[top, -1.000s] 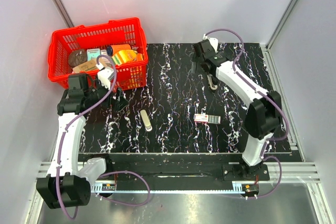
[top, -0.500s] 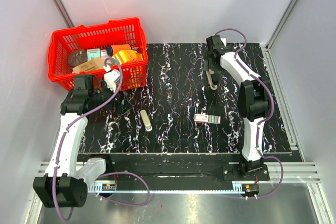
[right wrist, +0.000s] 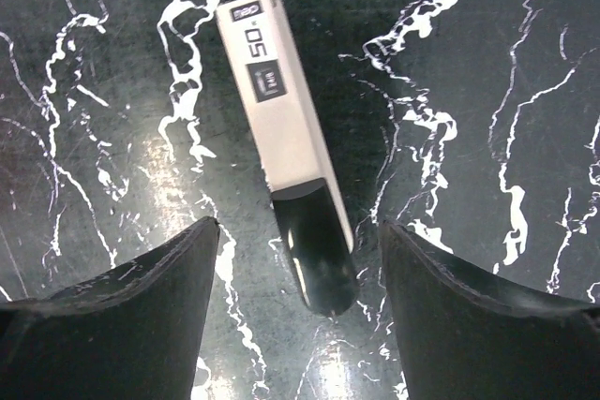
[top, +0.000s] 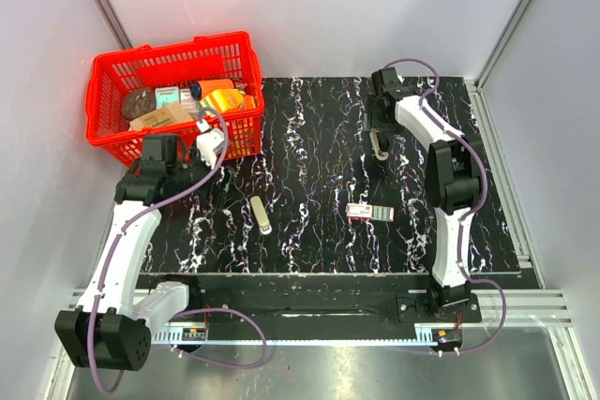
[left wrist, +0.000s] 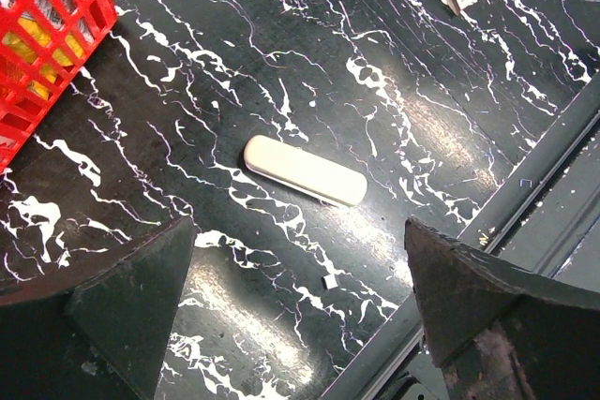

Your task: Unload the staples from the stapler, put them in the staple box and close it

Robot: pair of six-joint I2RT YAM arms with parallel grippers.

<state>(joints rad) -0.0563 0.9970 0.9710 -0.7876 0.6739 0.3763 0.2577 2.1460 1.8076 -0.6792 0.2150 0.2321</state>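
Note:
The stapler (right wrist: 291, 152) lies flat on the black marbled table, a cream shell with a dark glossy end pointing toward the camera. In the top view the stapler (top: 380, 148) is at the back right. My right gripper (right wrist: 300, 227) hovers over it, open, one finger on each side of the dark end and neither touching. A plain cream bar with rounded ends (left wrist: 305, 170) lies ahead of my left gripper (left wrist: 298, 231), which is wide open and holds nothing. That cream bar (top: 262, 215) sits left of centre in the top view.
A red basket (top: 239, 133) full of items stands at the back left, its corner (left wrist: 47, 35) close to my left gripper. A small red-and-white box (top: 367, 212) lies right of centre. A tiny pale fleck (left wrist: 328, 280) lies near the table's front rail (left wrist: 525, 175).
The right arm folded in and its gripper swung right, over the stapler, its jaws narrowing slightly. The left arm shifted a little to the right, still wide open.

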